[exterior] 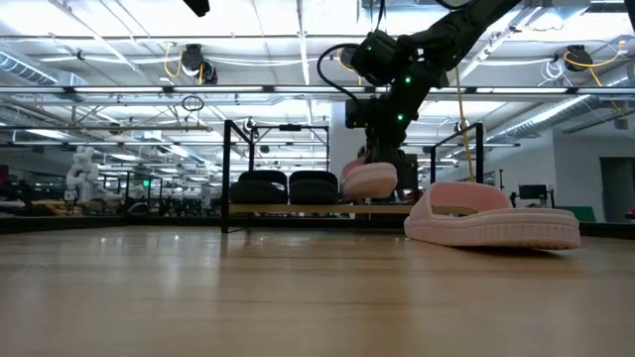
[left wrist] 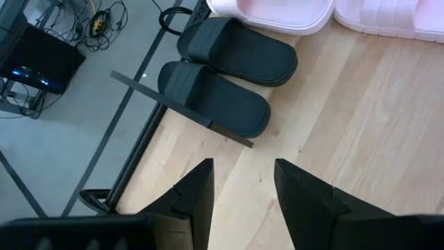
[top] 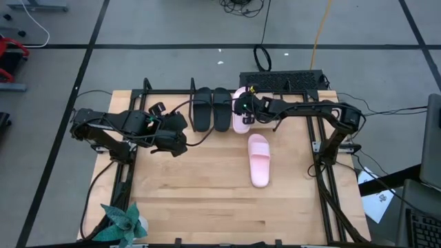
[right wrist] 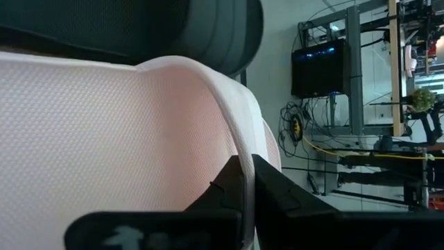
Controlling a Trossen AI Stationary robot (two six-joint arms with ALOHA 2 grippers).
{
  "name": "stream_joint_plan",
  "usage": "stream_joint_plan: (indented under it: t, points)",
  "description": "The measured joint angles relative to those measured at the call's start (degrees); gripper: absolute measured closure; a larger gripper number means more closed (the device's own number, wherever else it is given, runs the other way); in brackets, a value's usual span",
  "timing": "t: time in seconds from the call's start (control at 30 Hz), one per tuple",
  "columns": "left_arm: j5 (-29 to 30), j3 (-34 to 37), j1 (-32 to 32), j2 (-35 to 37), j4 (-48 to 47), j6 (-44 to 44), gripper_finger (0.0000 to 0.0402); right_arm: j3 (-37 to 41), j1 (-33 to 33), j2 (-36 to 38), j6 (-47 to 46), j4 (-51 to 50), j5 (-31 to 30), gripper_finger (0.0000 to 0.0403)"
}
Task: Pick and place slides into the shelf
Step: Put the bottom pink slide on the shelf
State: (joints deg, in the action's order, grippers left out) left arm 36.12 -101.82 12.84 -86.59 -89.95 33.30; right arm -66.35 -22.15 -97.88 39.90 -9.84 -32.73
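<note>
Right gripper (top: 242,110), fingers pinching pink slide's (top: 240,114) strap, at shelf's (top: 155,91) third slot; long axis twelve-to-six.

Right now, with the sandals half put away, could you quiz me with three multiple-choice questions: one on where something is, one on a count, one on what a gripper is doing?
1. Where is the loose pink sandal?
A. on the shelf
B. flat on the table, in front of the shelf
C. on the floor

2. How many black sandals stand on the shelf?
A. none
B. two
C. four

3. What is the right gripper doing?
A. gripping a pink sandal at the shelf
B. resting open
C. holding a plant

Answers:
1 B, it lies alone on the table.
2 B, a black pair sits side by side.
3 A, its fingers pinch the sandal's strap.
</note>
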Motion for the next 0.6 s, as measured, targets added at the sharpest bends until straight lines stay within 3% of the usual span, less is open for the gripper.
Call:
stream_joint_plan:
  t: [0.6]
  points:
    - [0.0,0.0,0.0,0.0,0.0,-1.07,0.0252,0.0,0.04,-0.51,-1.76,1.63,1.58,0.0403]
